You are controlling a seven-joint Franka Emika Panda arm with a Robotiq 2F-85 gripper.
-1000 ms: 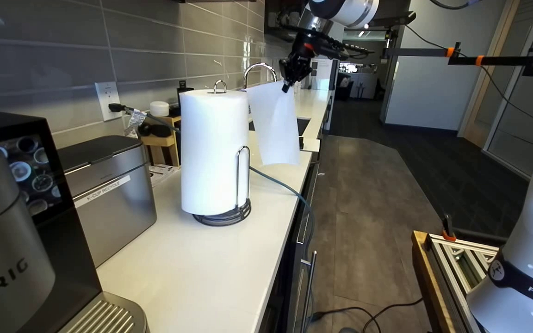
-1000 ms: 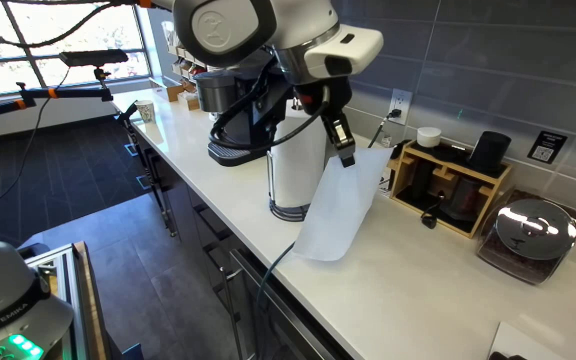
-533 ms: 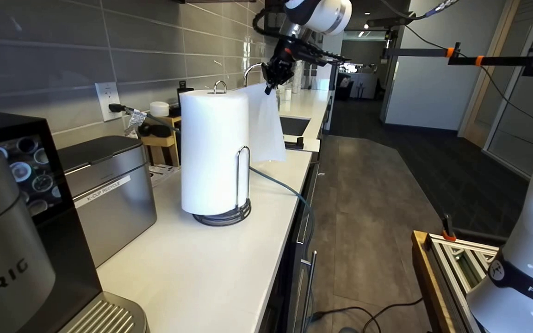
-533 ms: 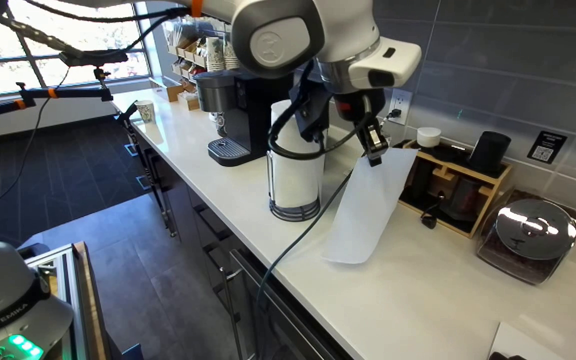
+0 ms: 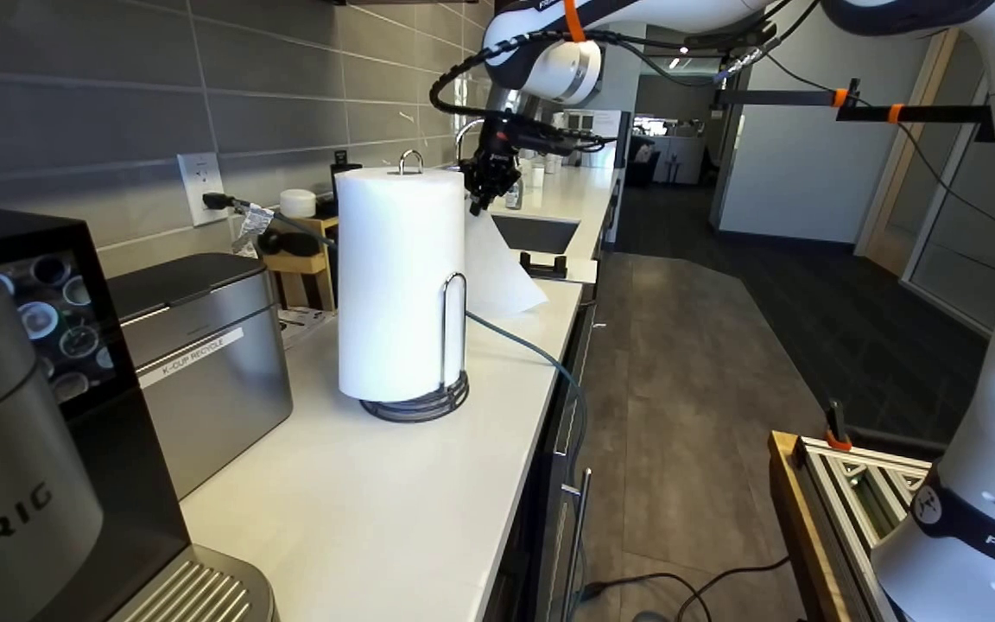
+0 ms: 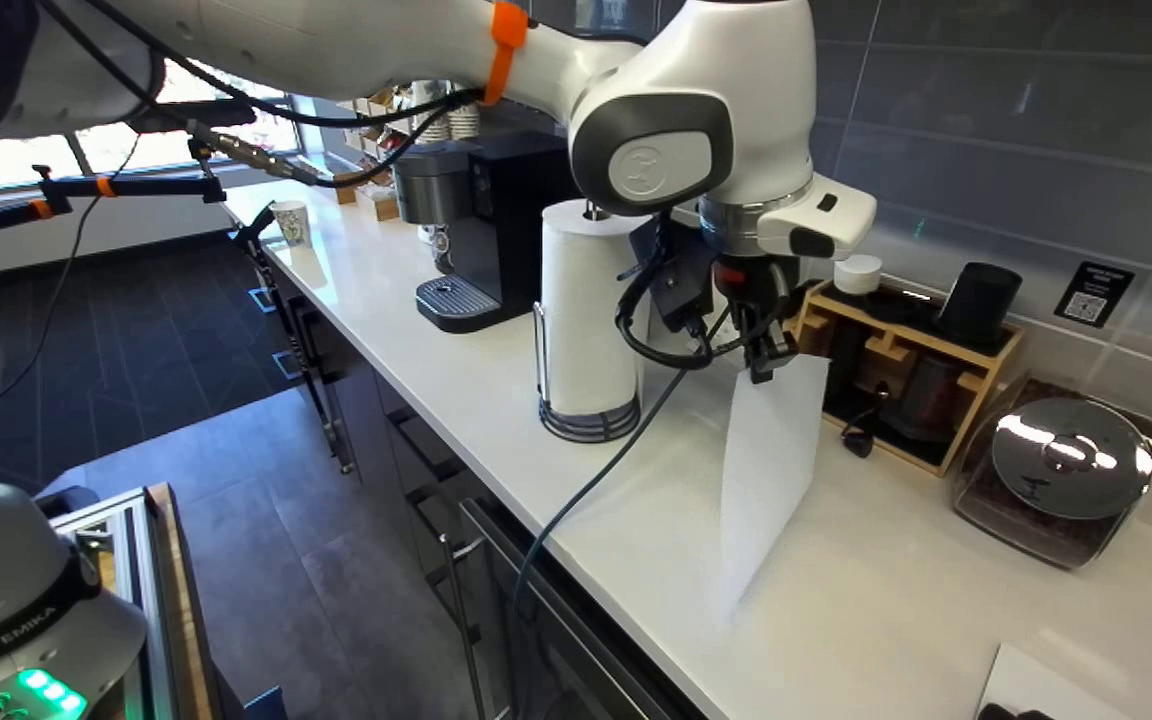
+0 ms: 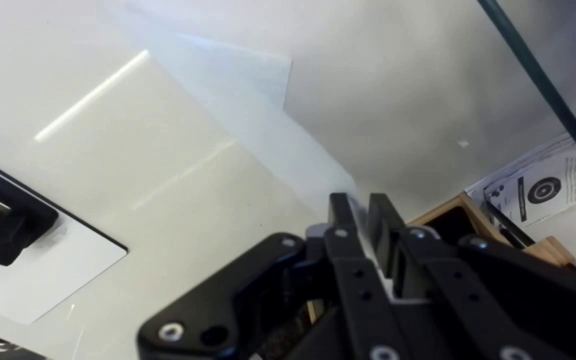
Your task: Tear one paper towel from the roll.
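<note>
The roll (image 5: 401, 285) (image 6: 588, 330) stands upright on its holder with a black wire base (image 5: 415, 406). The torn paper towel (image 6: 771, 460) hangs below my gripper (image 6: 772, 368), apart from the roll. In an exterior view it shows partly behind the roll (image 5: 502, 276). My gripper (image 5: 478, 207) is well above the counter, past the roll. In the wrist view, the fingers (image 7: 359, 202) stand slightly apart with a narrow gap, and the white sheet (image 7: 288, 145) runs between them. Its lower end reaches the counter and looks bent there.
A wooden organizer (image 6: 1011, 352) and a glass jar (image 6: 1036, 530) stand near the wall. A blue-green cable (image 6: 626, 450) crosses the counter. A coffee machine (image 6: 526, 230) and a grey bin (image 5: 212, 380) stand beyond the roll. A sink (image 5: 541, 233) is set in the counter.
My gripper has moved away from the roll and then down, taking the sheet along. The sheet's lower edge now meets the counter and bends. The roll and holder have not moved.
</note>
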